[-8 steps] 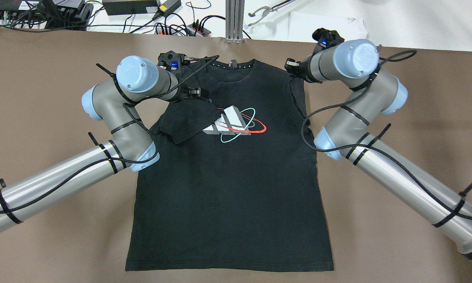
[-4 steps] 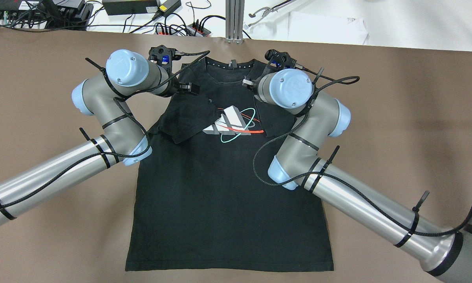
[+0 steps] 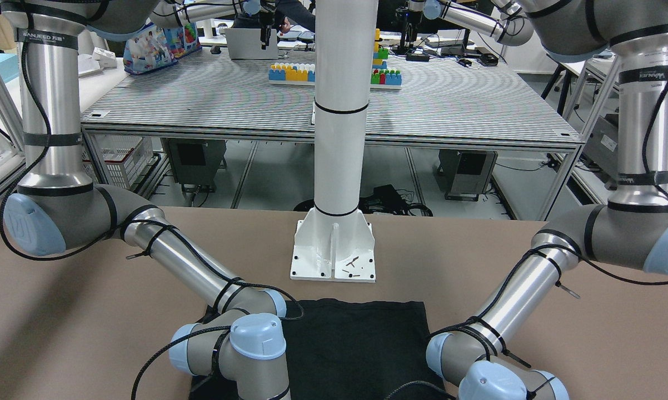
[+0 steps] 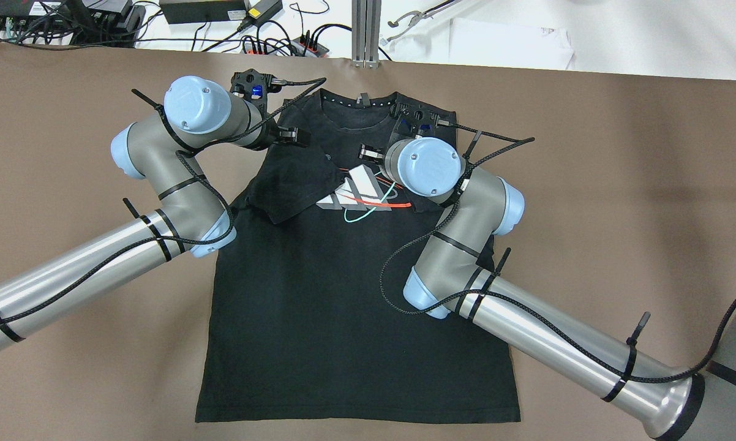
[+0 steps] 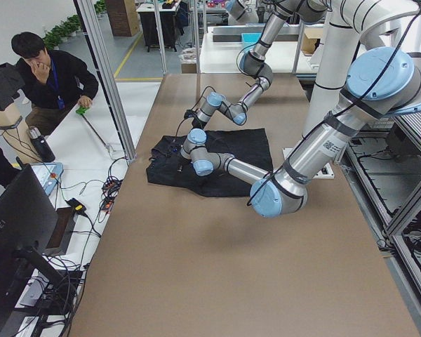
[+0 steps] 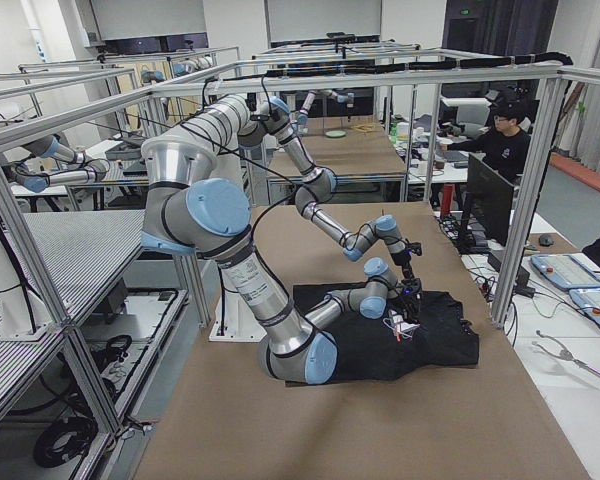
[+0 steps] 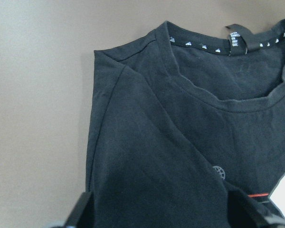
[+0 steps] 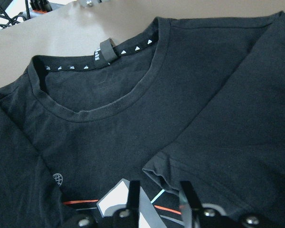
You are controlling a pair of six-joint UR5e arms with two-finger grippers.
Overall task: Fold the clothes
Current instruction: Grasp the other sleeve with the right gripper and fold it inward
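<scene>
I'm looking down on the brown matte table [image 4: 619,184], and the black short-sleeved cotton T-shirt with a printed chest logo [image 4: 343,318] lies face up in the middle of it, collar at twelve o'clock and hem at six. The body is flat at full length. The grey-and-blue left arm [image 4: 86,275] comes in from eight o'clock and the matching right arm [image 4: 558,343] from four; both bend over the shoulders. The left sleeve [image 4: 288,190] lies turned in across the chest at about ten o'clock of the shirt. In the right wrist view the right sleeve [image 8: 228,123] lies folded inward too, its cuff reaching the white, red and teal logo [image 4: 356,196]. The left gripper [image 7: 165,211] hovers over the left shoulder with its fingers spread wide and nothing between them but flat cloth below. The right gripper [image 8: 160,190] sits low over the chest, fingers [image 8: 187,197] a narrow gap apart. The cuff edge [image 8: 156,173] lies right at that gap, and I see no cloth pinched. Small grey neck label [image 8: 107,50] sits at twelve. My read: both sleeves are in, so we're early on. The long body folds are all left to do.
</scene>
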